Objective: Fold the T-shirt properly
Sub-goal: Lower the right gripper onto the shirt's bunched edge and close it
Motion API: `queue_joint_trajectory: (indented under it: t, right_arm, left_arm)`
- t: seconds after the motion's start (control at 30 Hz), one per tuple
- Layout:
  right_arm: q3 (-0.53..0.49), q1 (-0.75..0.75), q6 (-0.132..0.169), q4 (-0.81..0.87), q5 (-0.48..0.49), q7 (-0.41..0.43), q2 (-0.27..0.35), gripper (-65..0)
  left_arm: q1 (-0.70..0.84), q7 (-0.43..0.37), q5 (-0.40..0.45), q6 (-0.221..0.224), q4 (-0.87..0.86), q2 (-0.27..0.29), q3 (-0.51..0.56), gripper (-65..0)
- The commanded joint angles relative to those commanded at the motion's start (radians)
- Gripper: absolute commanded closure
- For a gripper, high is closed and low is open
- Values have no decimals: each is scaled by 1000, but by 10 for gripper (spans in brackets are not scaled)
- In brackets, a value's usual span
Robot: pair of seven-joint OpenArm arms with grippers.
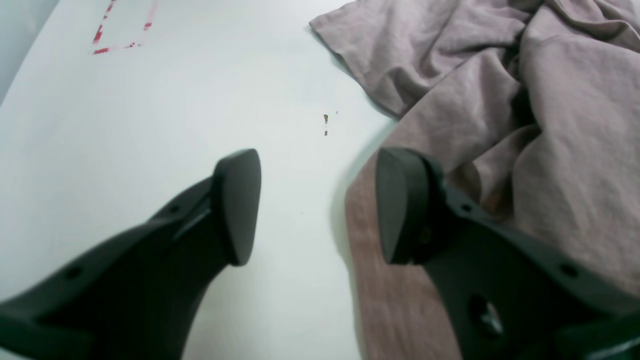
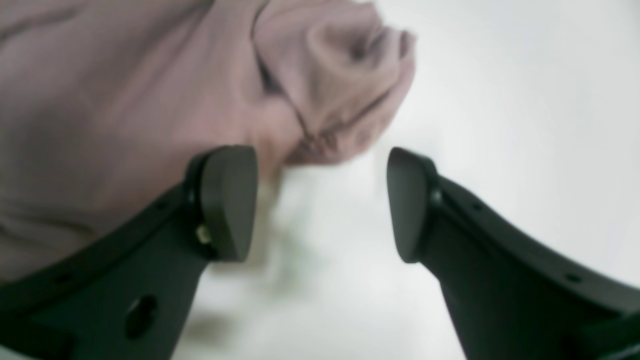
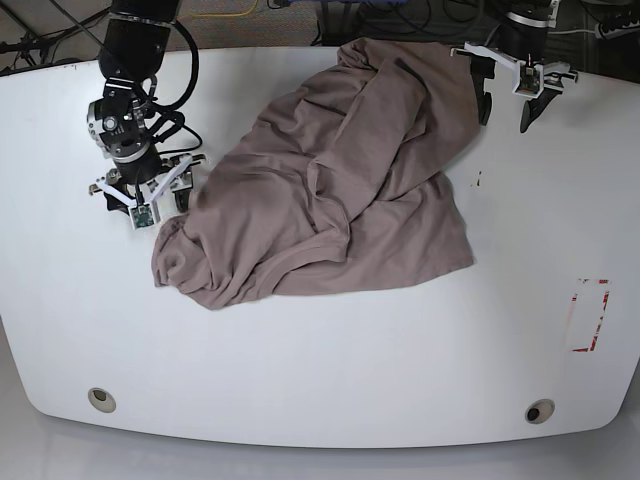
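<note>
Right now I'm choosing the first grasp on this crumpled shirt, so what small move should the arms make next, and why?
Probably lower the right hand onto the bunched edge of the T-shirt just ahead of it and close. Both hands are open and empty, the left hand straddles the shirt's border, and the shirt lies in a heap on the table, so it needs spreading before folding.

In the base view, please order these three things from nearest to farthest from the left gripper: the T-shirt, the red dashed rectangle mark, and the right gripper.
From the left gripper, at the table's far edge:
1. T-shirt, its edge right beside the gripper.
2. Red dashed rectangle mark, toward the table's near edge on the same side.
3. Right gripper, across the table, past the shirt.
</note>
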Motion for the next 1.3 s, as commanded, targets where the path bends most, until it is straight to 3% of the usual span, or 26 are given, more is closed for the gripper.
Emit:
queue_joint_trajectory:
  t: [0.17,0.23,0.57,0.63,0.77,1.3]
  right_arm:
    - [-8,-60,-26,55,0,6,8,-382]
    - [-23,-38,-1,31,9,11,13,-381]
    - [-25,130,44,-116,13,1,-21,-378]
    - [-22,222,33,-213,9,-14,-41,-383]
    - [-25,261,30,-252,10,-26,-44,-384]
    - [-19,280,26,-303,10,-33,1,-384]
  left_arm:
    - [0,-4,-1,1,2,1,4,-346]
    - [-4,-2,2,1,-2,-1,1,-346]
    - [-27,10,3,0,-2,0,0,-346]
    - [-35,13,4,1,-4,-1,-3,-342]
    - [-41,15,5,2,-5,-1,-5,-342]
    - [-30,9,7,2,-4,0,-3,-341]
